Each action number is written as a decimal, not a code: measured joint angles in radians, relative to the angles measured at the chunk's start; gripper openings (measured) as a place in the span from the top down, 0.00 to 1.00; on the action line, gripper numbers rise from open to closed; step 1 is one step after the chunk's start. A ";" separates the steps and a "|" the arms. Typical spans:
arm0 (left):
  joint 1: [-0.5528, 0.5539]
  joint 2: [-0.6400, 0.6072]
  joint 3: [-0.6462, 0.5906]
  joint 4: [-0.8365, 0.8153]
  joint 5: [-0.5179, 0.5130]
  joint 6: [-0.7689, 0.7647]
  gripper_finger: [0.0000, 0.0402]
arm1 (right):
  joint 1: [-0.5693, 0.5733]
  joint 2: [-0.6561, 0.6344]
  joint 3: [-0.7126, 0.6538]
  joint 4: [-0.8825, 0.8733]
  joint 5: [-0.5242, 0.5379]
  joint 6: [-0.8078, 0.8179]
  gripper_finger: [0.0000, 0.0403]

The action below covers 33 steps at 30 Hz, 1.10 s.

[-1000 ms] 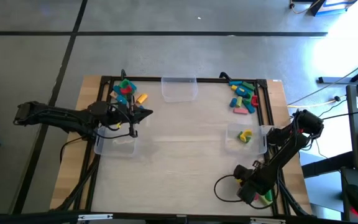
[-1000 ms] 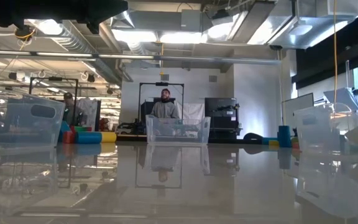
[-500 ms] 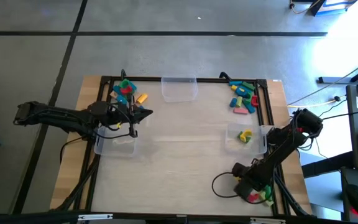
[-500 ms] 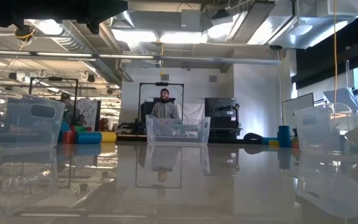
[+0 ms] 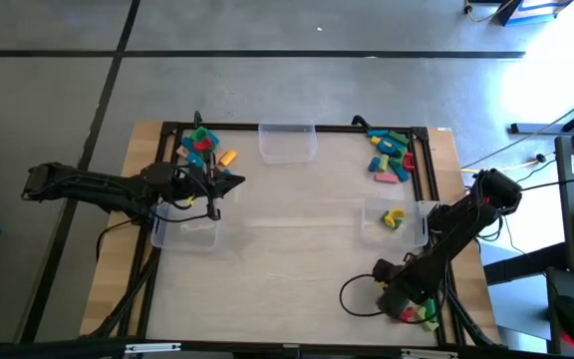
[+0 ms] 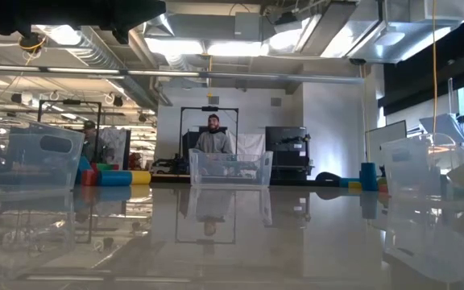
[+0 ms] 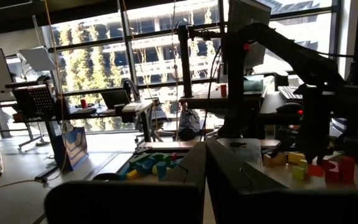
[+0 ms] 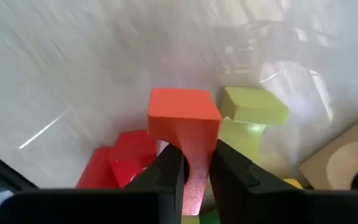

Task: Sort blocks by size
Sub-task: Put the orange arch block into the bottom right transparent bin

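My right gripper [image 5: 404, 302] points down over a small pile of blocks [image 5: 419, 316] at the table's near right corner. It is shut on an orange block [image 8: 183, 111]. A red block [image 8: 124, 160] and a light green block [image 8: 251, 111] lie just below and beside the orange one. More blocks lie in heaps at the far left [image 5: 202, 146] and far right [image 5: 389, 156]. My left gripper [image 5: 235, 181] hangs shut and holds nothing, above the left clear bin [image 5: 189, 229]. My right gripper pinches the orange block between its two fingers [image 8: 169, 171], on two opposite sides of the block's narrower part [image 8: 192, 144]. The fingers come from above, pointing down. The block's wide square end faces the table, above the red and green blocks.
A clear bin [image 5: 287, 142] stands at the far middle. Another [image 5: 376, 210] at the right holds a yellow and a green block [image 5: 395, 218]. Black rails [image 5: 430, 179] frame the table's sides. A person [image 6: 213, 138] sits in the room beyond the far edge.
My right gripper has shifted a little over the near-right pile, toward the table's left edge. Red and yellow blocks beside it that it had covered now show. My left arm has kept still.
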 joint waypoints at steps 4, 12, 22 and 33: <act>0.000 0.000 0.000 0.000 0.000 0.000 0.99 | 0.000 -0.018 0.016 -0.046 0.041 -0.003 0.85; 0.000 0.000 0.000 0.000 0.000 0.018 0.99 | -0.042 -0.095 0.019 -0.156 0.163 -0.036 0.85; 0.000 0.000 0.000 -0.001 0.000 0.018 0.99 | -0.179 -0.194 0.020 -0.280 0.398 -0.164 0.84; 0.000 0.000 0.000 -0.001 0.000 0.014 0.99 | -0.355 -0.209 -0.016 -0.333 0.574 -0.258 0.84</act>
